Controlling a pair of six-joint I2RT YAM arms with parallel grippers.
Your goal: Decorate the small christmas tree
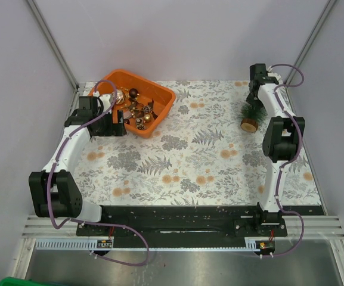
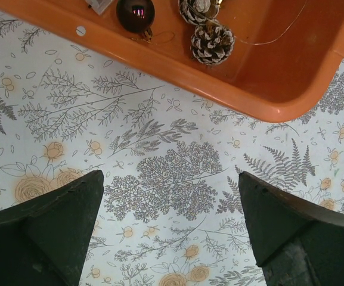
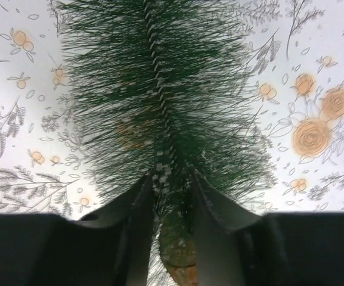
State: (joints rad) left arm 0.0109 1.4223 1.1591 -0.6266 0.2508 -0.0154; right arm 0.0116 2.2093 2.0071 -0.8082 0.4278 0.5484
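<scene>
- We take the orange tray (image 1: pixel 163 104) as our landmark; it sits at the far left of the tabletop (image 1: pixel 189 161), which is covered in a print of ferns and flowers.
- The tree (image 1: pixel 249 113) is well to the right of the tray, near the far right corner of the tabletop, and apart from the tray.
- From above we see the tree tipped over, with its round wooden base (image 1: pixel 249 125) turned toward the near edge and the green needles pointing away behind it.
- The right claw (image 3: pixel 172 179) is clenched on the tree: in its wrist view both fingers (image 3: pixel 139 214) press in on the twisted wire trunk just above the base, with the frosted needles fanning out ahead of them.
- We cannot tell whether the tree rests on the tabletop or is held off it.
- The left claw (image 2: pixel 170 179) is released, its two dark fingers (image 2: pixel 52 226) set wide apart with nothing between them.
- That claw hangs over bare cloth just beside the tray's near corner, outside the rim.
- Inside the tray, close to that corner, we see a dark shiny ball (image 2: pixel 135 13) and a white-tipped pinecone (image 2: pixel 212 43) just beside it, with a thin gold thread (image 2: pixel 273 39) lying across the tray floor.
- From above, more small ornaments lie heaped in the tray; they are too small for us to tell apart.
</scene>
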